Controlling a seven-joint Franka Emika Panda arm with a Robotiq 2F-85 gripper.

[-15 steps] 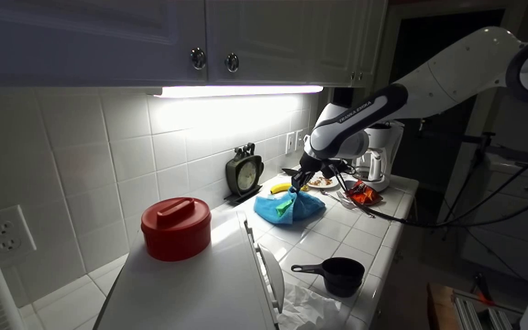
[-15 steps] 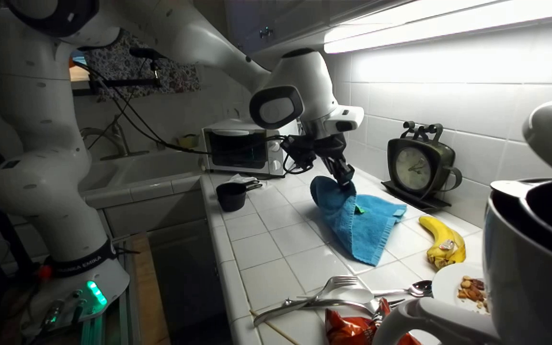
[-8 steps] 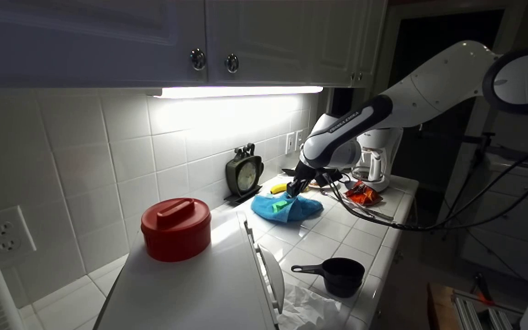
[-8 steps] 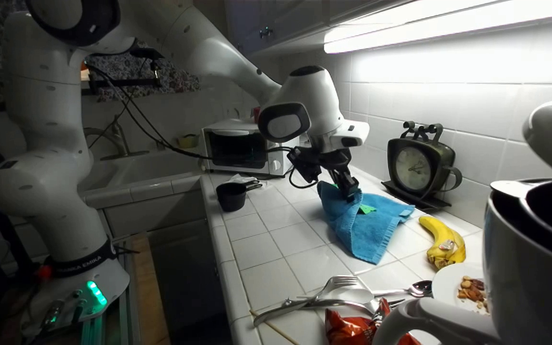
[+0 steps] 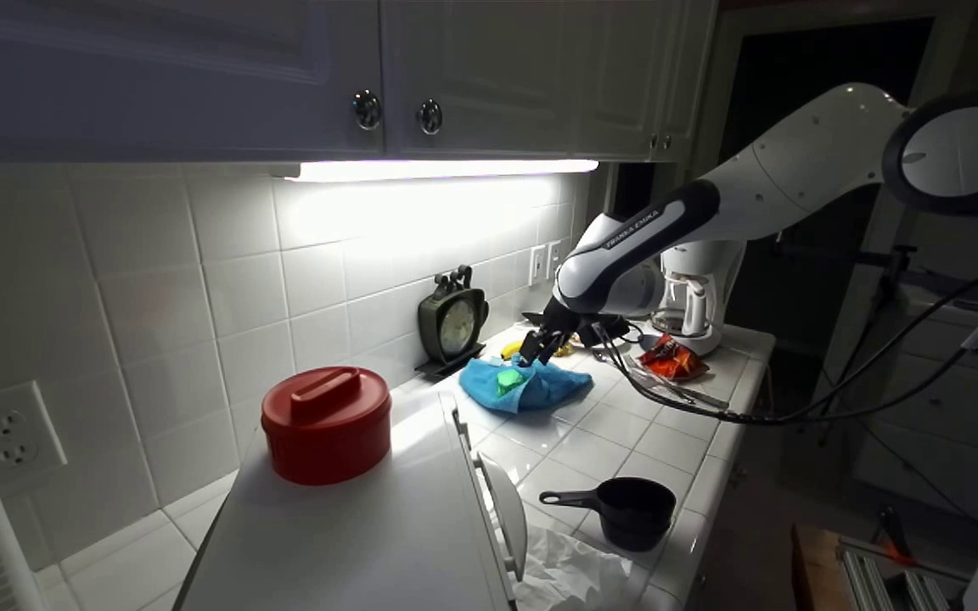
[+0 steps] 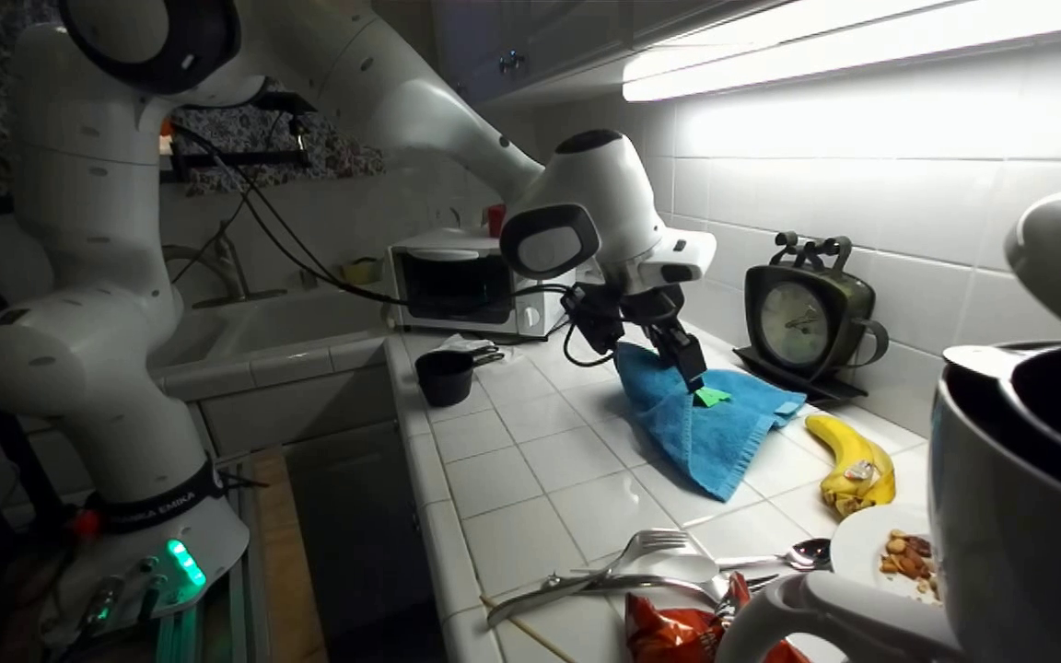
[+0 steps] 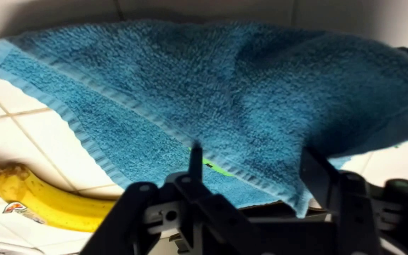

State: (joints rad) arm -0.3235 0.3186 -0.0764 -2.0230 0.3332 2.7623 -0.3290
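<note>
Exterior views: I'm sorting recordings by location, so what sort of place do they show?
A kitchen, probably in a home: a sink, a toaster oven and a coffee maker are in view.

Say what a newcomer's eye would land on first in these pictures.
Probably the bright blue towel on the white tiled counter, a green item showing in its fold, with the black gripper open right at it. Next, the glowing light strip under the cabinets, and the red lidded container on top of the white toaster oven. The yellow banana near the towel also stands out.
</note>
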